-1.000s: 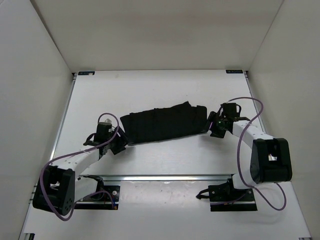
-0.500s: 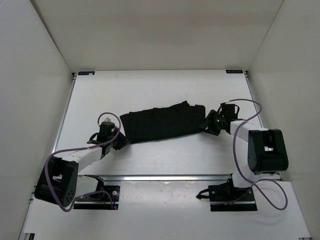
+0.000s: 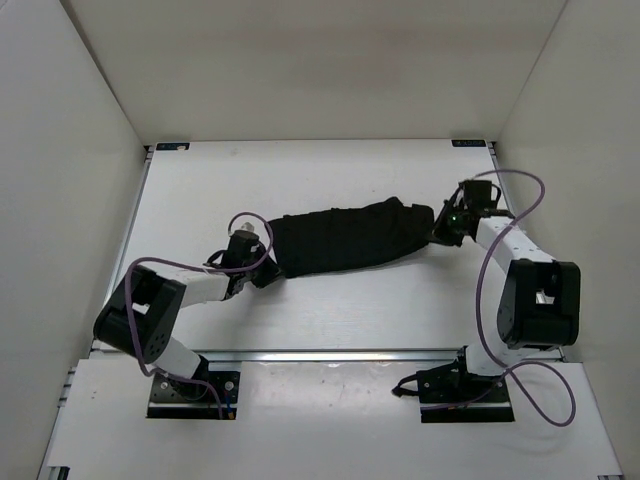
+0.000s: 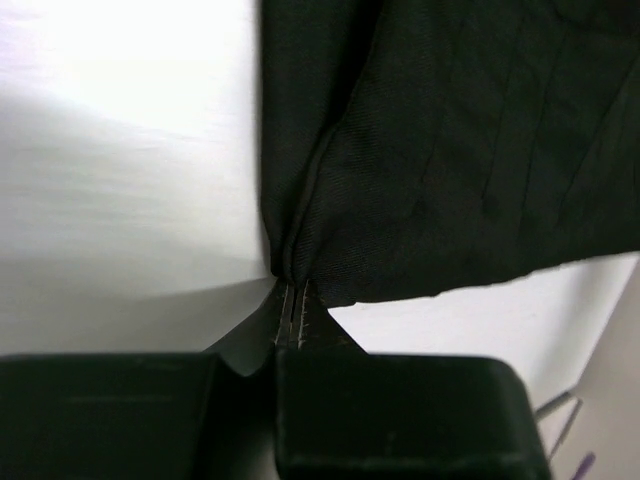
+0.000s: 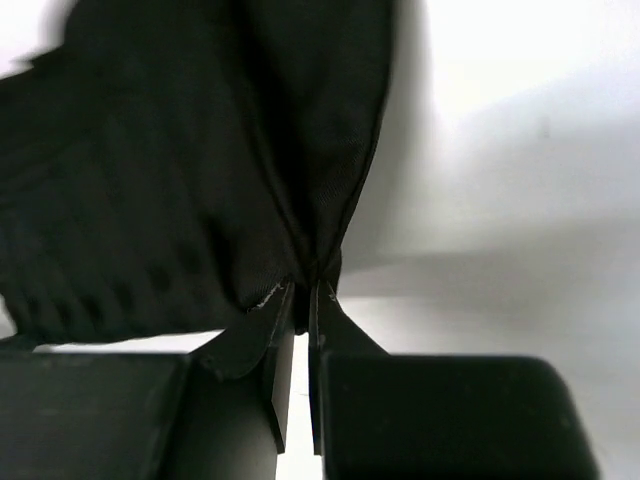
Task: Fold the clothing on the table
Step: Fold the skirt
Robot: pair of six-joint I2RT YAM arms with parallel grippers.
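Observation:
The clothing (image 3: 350, 237) is a black pleated cloth lying as a long band across the middle of the white table (image 3: 300, 170). My left gripper (image 3: 262, 272) is shut on its left end. In the left wrist view the fingertips pinch a gathered edge of the clothing (image 4: 430, 160) at the left gripper (image 4: 292, 292). My right gripper (image 3: 440, 232) is shut on the right end. The right wrist view shows the clothing (image 5: 200, 160) bunched between the tips of the right gripper (image 5: 305, 290), with the cloth rising off the table.
Pale upright walls (image 3: 90, 180) close in the table on the left, back and right. Thin metal rails (image 3: 330, 353) run along the table's near edge, by the arm bases (image 3: 455, 385). Purple cables (image 3: 500, 290) loop off both arms.
Both grippers closed on the ends of the clothing. The left arm reached further right and the right arm shifted up and back, and the cloth moved with them toward the right rear.

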